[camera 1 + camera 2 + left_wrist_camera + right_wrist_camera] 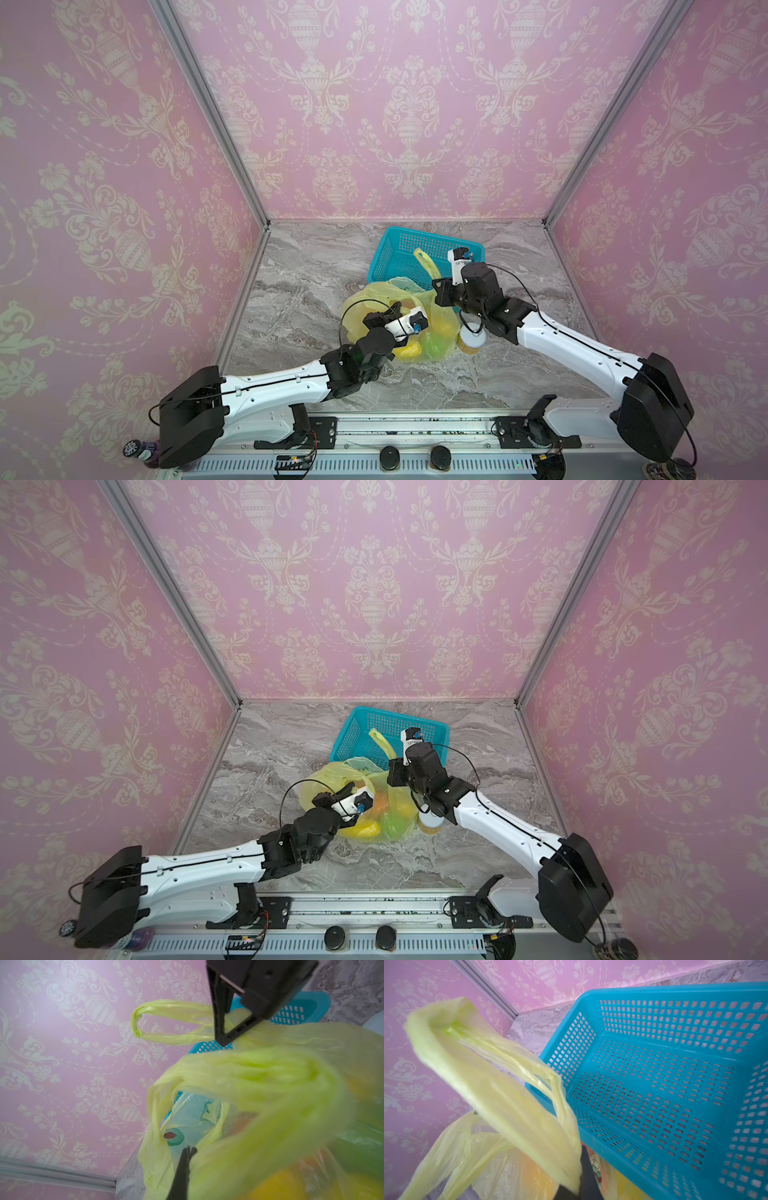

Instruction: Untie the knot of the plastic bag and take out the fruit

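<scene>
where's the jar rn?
In both top views the white-lidded jar stands on the marble tabletop just right of the plastic bag, partly under the right arm.

The plastic bag [388,291] is thin, glossy, crinkled film; the basket [675,987] smooth moulded plastic; the tabletop [311,270] marble-patterned.

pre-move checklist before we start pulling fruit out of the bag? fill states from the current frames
1. Knot undone: ok. The handle loop stands free; no tie seen.
2. Right hand grip: ok, shut on that handle loop.
3. Left hand grip: cannot tell. It is shut at the plastic bag's mouth, but pinched film isn't clear.
4. Fruit out: not ok, every visible piece is inside the bag.
5. Basket empty: ok.
6. Jar clearance: not ok, right beside the bag, under the right arm; it could get knocked.
</scene>
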You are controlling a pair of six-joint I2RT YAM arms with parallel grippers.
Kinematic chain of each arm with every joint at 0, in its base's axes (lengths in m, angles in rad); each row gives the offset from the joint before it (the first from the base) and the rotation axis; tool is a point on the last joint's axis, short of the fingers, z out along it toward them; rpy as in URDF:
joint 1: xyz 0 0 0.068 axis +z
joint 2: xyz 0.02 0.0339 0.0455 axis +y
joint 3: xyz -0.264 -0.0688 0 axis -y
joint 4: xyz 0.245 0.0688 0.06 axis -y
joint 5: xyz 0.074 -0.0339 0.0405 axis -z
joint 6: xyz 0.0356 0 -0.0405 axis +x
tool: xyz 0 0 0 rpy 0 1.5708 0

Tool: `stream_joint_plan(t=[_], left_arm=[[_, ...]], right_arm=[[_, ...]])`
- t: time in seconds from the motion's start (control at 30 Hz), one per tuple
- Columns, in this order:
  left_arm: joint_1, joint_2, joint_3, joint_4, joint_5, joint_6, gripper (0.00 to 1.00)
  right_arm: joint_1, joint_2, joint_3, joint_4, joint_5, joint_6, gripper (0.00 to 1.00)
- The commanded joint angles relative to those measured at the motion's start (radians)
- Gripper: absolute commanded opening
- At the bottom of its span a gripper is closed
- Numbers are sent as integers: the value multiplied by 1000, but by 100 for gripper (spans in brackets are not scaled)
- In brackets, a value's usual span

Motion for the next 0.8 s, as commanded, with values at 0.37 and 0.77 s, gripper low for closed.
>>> stream_joint_plan(t=[0.37,0.77], left_arm=[[418,-288,220,-320,-3,-243,0],[635,-258,353,-502,129,-373,0]], right_arm=[[142,295,500,88,-161,-31,0],[150,799,1203,-51,-330,-102,0]])
